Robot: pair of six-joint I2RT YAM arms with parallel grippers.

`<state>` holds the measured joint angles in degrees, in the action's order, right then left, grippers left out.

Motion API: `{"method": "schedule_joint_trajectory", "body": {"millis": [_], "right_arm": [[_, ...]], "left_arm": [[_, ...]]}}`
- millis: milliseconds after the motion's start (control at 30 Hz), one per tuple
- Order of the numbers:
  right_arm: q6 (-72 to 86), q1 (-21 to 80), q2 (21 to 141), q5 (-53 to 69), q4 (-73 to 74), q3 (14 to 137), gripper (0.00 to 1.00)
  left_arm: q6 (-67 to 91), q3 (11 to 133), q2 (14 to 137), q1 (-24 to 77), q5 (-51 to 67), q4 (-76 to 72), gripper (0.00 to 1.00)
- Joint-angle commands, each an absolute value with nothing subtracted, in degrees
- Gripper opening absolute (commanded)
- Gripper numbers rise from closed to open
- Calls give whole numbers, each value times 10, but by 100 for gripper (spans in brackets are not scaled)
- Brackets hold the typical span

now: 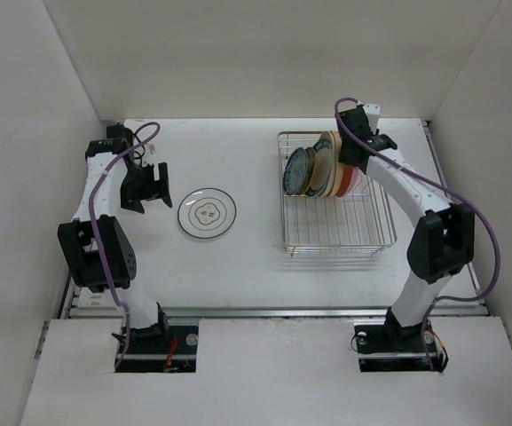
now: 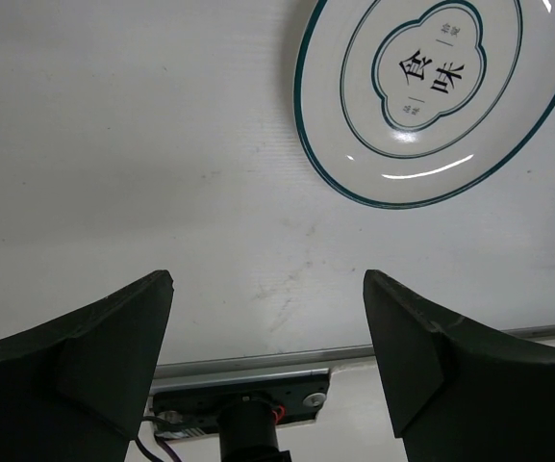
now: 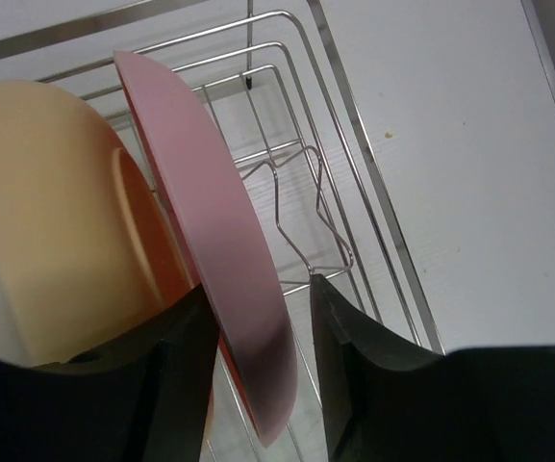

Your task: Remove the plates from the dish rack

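A white plate with a dark teal rim (image 1: 207, 214) lies flat on the table, also in the left wrist view (image 2: 431, 91). My left gripper (image 1: 153, 186) hangs open and empty just left of it (image 2: 267, 289). The wire dish rack (image 1: 337, 235) holds upright plates at its far end: small teal-blue (image 1: 296, 170), cream (image 1: 326, 164), and pink (image 1: 349, 180). My right gripper (image 1: 355, 155) is open with its jaws astride the pink plate's rim (image 3: 219, 221). There is a gap at the right finger (image 3: 354, 366). An orange plate (image 3: 147, 241) and the cream plate (image 3: 46, 192) stand behind it.
The rack's raised wire side (image 3: 354, 125) runs close to the right of my right fingers. White enclosure walls stand on the left, back and right. A metal rail (image 2: 258, 364) edges the table at the front.
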<state>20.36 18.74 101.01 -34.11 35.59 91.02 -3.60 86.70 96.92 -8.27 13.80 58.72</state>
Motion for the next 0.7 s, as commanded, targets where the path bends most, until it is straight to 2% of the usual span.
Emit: {"method": "schedule_joint_trajectory", "body": {"millis": [0, 67, 133, 367, 533, 667], "right_arm": [[208, 185, 1018, -359, 336, 919, 45], [214, 185, 1018, -359, 336, 914, 38], [220, 185, 999, -365, 336, 909, 25], [200, 191, 934, -431, 386, 961, 3], [168, 196, 892, -524, 418, 1041, 0], [138, 215, 867, -564, 467, 1130, 0]], "left_arm": [[-42, 866, 944, -83, 134, 599, 78], [-42, 866, 939, -83, 134, 599, 78], [-42, 866, 933, -83, 134, 599, 78], [-42, 860, 933, -83, 134, 599, 78], [-47, 872, 921, -83, 144, 604, 78], [-67, 878, 902, -83, 197, 616, 78]]}}
